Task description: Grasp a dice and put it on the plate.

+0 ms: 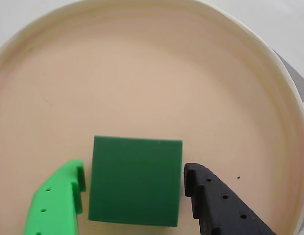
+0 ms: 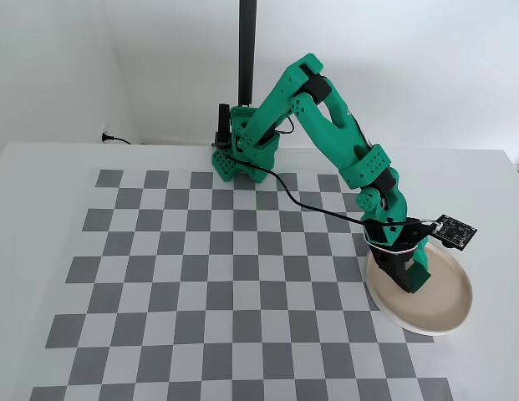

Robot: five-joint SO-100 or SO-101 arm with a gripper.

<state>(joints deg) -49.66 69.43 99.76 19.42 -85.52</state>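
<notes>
Dice: dark green cube, plain faces, sitting inside the plate toward the near part of its floor as the wrist view shows it, well clear of the far rim. Judged to be resting on the plate rather than hanging above it, though the contact itself is not showing.

Pincer: bright green finger standing just beside the cube's left face, black finger just beside its right face. A thin gap is showing on each side, so the jaws are reading as slightly parted and flanking the cube, not clamping it. Cube is lying squarely between the two tips, its far edge reaching past them toward the plate's centre.

Plate: round, shallow, beige-pink with a pale rim, lying at the right edge of the checkerboard near its front right corner in the fixed view, partly overhanging onto the white table.

Arm: reaching out from its base at the board's far edge and bending down over the plate, wrist pointing steeply downward. This posture is suiting a set-down from above; placement is appearing essentially done, release under way.
</notes>
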